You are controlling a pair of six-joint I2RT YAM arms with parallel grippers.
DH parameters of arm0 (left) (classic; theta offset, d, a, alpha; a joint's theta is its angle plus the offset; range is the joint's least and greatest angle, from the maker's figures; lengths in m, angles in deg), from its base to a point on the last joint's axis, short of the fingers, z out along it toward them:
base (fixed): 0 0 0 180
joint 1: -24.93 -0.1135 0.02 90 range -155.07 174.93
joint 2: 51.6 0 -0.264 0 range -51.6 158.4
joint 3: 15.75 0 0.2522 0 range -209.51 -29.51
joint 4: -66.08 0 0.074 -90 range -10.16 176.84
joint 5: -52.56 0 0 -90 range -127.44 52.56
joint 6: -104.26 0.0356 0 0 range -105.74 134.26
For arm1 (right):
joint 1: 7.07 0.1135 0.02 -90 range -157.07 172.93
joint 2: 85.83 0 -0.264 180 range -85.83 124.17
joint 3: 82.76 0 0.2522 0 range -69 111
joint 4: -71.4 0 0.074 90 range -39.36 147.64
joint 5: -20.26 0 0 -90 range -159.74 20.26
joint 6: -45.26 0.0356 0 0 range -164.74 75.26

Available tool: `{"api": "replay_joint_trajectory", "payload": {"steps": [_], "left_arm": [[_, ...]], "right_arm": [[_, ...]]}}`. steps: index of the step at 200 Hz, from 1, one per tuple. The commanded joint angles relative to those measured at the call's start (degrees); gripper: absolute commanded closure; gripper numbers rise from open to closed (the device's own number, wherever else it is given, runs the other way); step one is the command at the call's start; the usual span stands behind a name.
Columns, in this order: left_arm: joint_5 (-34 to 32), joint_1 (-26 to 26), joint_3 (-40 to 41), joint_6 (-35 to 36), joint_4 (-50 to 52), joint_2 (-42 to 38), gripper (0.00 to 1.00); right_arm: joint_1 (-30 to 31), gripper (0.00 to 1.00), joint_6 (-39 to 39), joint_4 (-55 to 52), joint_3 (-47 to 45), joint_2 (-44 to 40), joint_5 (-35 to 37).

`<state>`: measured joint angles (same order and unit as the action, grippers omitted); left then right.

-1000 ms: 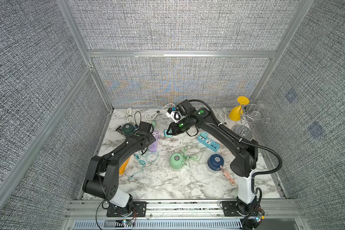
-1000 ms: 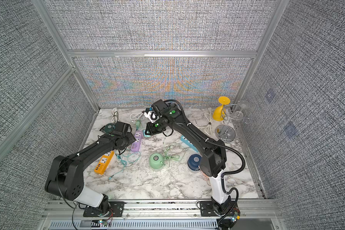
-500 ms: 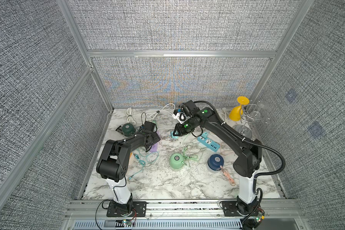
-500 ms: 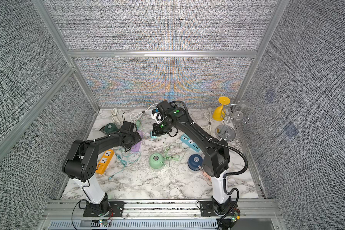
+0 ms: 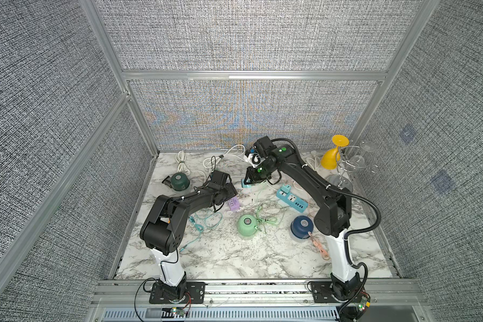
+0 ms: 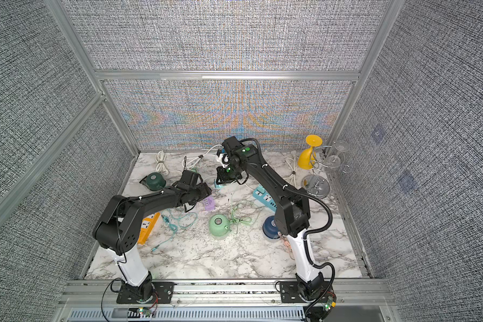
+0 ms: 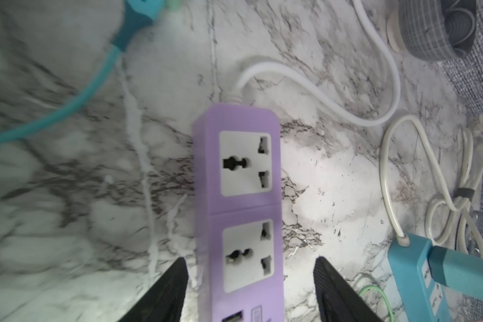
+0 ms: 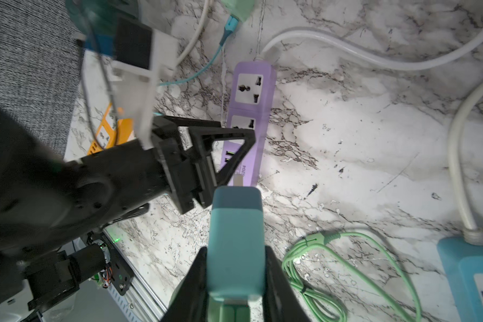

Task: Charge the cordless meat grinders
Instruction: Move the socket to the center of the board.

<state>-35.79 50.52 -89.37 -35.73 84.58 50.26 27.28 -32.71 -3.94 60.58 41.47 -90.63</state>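
Observation:
Three cordless meat grinders stand on the marble top in both top views: dark green point(image 5: 180, 181) point(image 6: 155, 180) at the back left, mint green point(image 5: 247, 226) point(image 6: 219, 226) in the middle, navy blue point(image 5: 301, 226) by the right arm's base. My left gripper point(image 7: 250, 260) point(image 5: 227, 193) is open, its fingers on either side of the purple power strip point(image 7: 243, 195) point(image 5: 233, 205), not touching it. My right gripper point(image 8: 236, 251) point(image 5: 250, 182) is shut on a teal charger plug point(image 8: 236, 223), held above the marble just off the strip's USB end point(image 8: 236, 164).
A blue power strip point(image 5: 292, 199) lies right of centre and an orange one point(image 6: 148, 227) under the left arm. Loose green cable point(image 5: 264, 214), teal cable point(image 5: 204, 223), pink cable point(image 5: 319, 246), white cords point(image 5: 229, 153). A yellow glass point(image 5: 333, 156) and a wire glass rack point(image 5: 354, 164) stand back right.
The left arm has drawn its elbow up and in, and its gripper has moved right, and the purple strip has shifted right with it. The right gripper has shifted slightly right with the plug.

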Motion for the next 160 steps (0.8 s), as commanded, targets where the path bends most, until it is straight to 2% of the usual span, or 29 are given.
{"api": "replay_joint_trajectory", "payload": {"steps": [1, 38, 70, 86, 96, 110, 138, 160], "left_arm": [[-6.6, -0.1, 1.2, 0.0, 5.0, -6.1, 0.27], [-9.3, 0.0, 5.5, 3.9, 14.3, -18.2, 0.27], [-8.0, 0.0, 11.3, 5.5, 16.6, -25.9, 0.27], [-7.9, 0.0, 14.2, 5.5, 13.0, -27.0, 0.25], [-8.2, -0.2, 13.8, 6.2, 11.5, -25.6, 0.25], [-9.1, -0.5, 8.9, 8.3, 12.7, -21.1, 0.24], [-6.2, -2.2, -6.0, 11.7, 17.7, -7.3, 0.24], [-5.6, -2.5, -17.0, 14.1, 21.6, 3.1, 0.24]], "right_arm": [[0.9, 1.00, -1.4, -7.0, 7.3, 5.2, 0.0], [1.9, 1.00, -1.6, -14.3, 20.6, 14.1, 3.3], [2.4, 1.00, -1.6, -14.4, 21.4, 16.7, 5.5], [2.9, 1.00, -1.3, -12.9, 20.3, 16.9, 6.5], [2.8, 1.00, -0.4, -11.4, 18.5, 16.3, 6.8], [2.7, 1.00, 0.7, -8.9, 15.0, 14.0, 7.2], [1.7, 1.00, 2.0, -3.1, 6.1, 6.8, 8.4], [0.4, 1.00, 2.1, -2.4, 1.4, 1.8, 9.3]]}}
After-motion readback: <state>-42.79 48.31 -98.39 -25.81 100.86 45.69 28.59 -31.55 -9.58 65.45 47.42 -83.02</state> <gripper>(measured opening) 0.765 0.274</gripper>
